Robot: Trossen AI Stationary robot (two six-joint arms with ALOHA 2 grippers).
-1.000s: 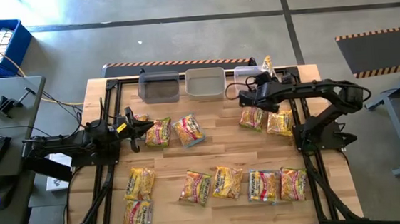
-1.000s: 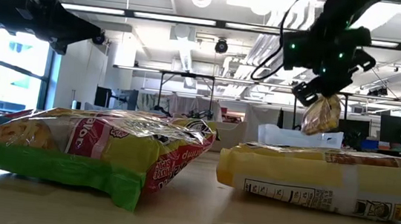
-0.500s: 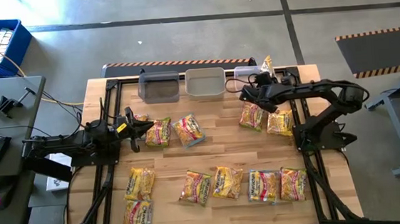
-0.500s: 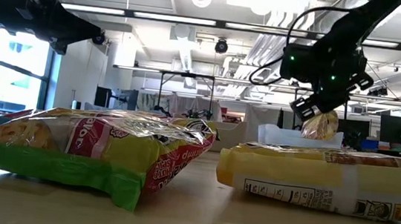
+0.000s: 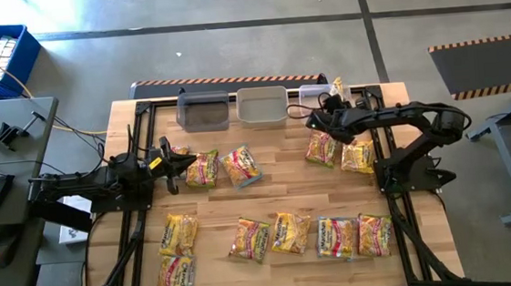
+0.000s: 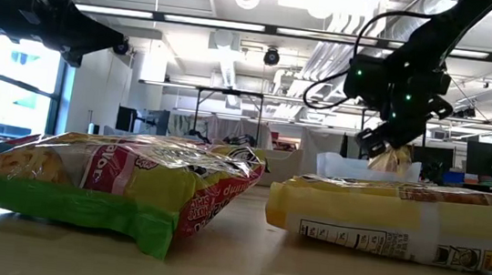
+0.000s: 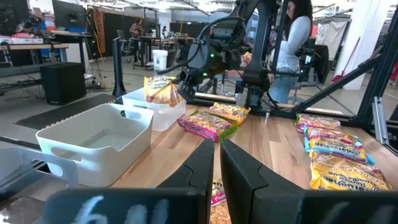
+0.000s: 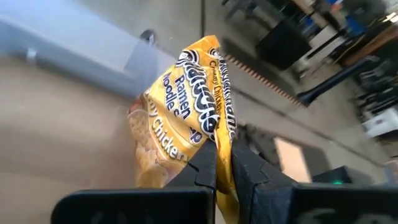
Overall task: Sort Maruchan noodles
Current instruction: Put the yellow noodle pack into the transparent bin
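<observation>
My right gripper (image 5: 332,98) is shut on a yellow Maruchan noodle packet (image 5: 337,87) over the right-hand bin (image 5: 314,92) at the table's far edge; the packet also shows in the low view (image 6: 394,158). Several more noodle packets lie flat on the table, two of them (image 5: 340,153) just near of that gripper. My left gripper (image 5: 177,161) is shut and empty, level, beside a packet (image 5: 203,168) at the left middle. My right gripper pinches the yellow packet by one end (image 8: 217,140) between its two fingers, the packet standing edge-on in the gap. The fingers slant down toward the far edge. The packet hangs beyond the fingertips, lifted clear of the table, just above the bin.
A dark grey bin (image 5: 204,110) and a white bin (image 5: 262,106) stand left of the right-hand bin along the far edge. A row of packets (image 5: 308,235) lies along the near side. A person (image 7: 292,37) stands beyond the table's right side.
My right gripper has gone down and a little toward the far edge with the yellow packet, which now hangs lower, close over the right-hand bin. The gripper stays shut on it.
</observation>
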